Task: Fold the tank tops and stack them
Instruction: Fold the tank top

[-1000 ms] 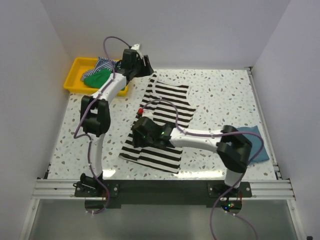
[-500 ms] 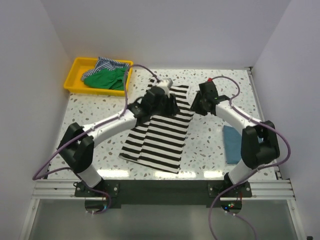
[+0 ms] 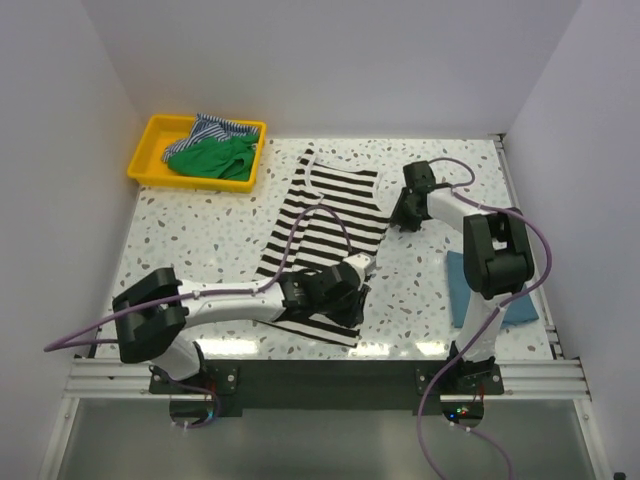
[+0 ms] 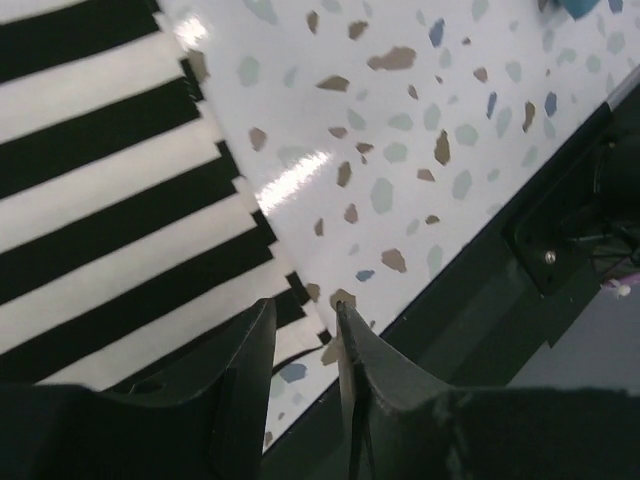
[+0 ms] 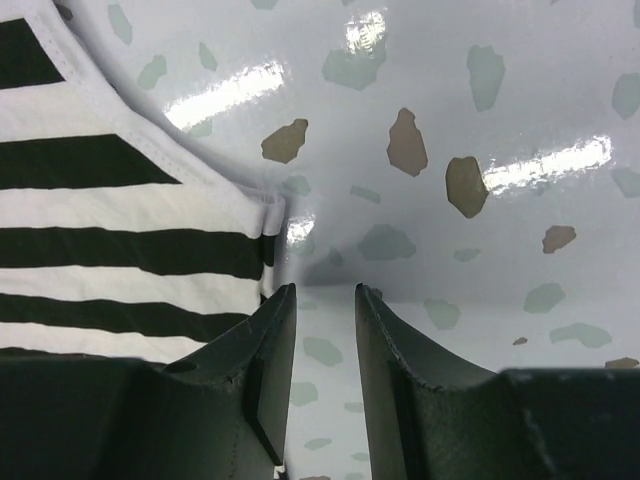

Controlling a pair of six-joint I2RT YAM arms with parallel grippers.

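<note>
The black-and-white striped tank top [image 3: 325, 225] lies flat and lengthwise in the middle of the table. My left gripper [image 3: 352, 300] hovers at its near right hem corner, open and empty; in the left wrist view [image 4: 303, 310] the striped hem [image 4: 100, 180] runs under the jaws. My right gripper [image 3: 403, 212] is low beside the top's right armhole edge, open and empty; in the right wrist view [image 5: 325, 292] the white-bound edge [image 5: 100, 200] lies just left of the jaws. The folded teal-blue top [image 3: 457, 295] lies at the right, partly behind the right arm.
A yellow tray [image 3: 146, 140] at the back left holds the green top [image 3: 210, 158] and the finely blue-striped top [image 3: 215, 128]. White walls enclose the table on three sides. The black base rail [image 3: 320, 372] runs along the near edge.
My left gripper has moved from the striped top's upper part down to its near right hem corner. My right gripper has moved from over the top's middle out to its right armhole edge.
</note>
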